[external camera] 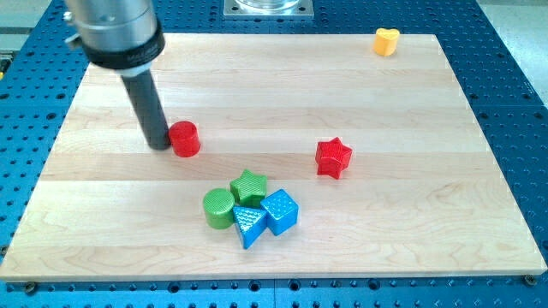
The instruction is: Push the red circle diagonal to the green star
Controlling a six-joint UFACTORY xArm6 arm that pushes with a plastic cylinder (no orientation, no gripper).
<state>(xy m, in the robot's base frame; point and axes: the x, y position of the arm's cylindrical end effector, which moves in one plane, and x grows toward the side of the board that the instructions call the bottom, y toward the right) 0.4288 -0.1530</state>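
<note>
One red circle (pixel 183 139) matters here, and it sits on the left half of the wooden board (pixel 411 248), up and to the view's left of the green star (pixel 249 186), well apart from it. My tip (pixel 157 144) rests on the board just beside the circle's left edge, touching it or nearly so; I cannot tell which. I have no jaws or hand to open or close, only the rod.

The green star is packed into a cluster: a green circle (pixel 219 208) touches its lower left, a blue triangle (pixel 248 226) sits below it and a blue cube (pixel 280 211) at its lower right. A red star (pixel 333 157) stands alone to the right, and a yellow heart (pixel 387 40) lies near the top right corner.

My guess at the risks: an off-centre shove could let the round block roll off the rod's side, and pushing too far down and right could knock the cluster and move the star itself.

No containers show on the board.
</note>
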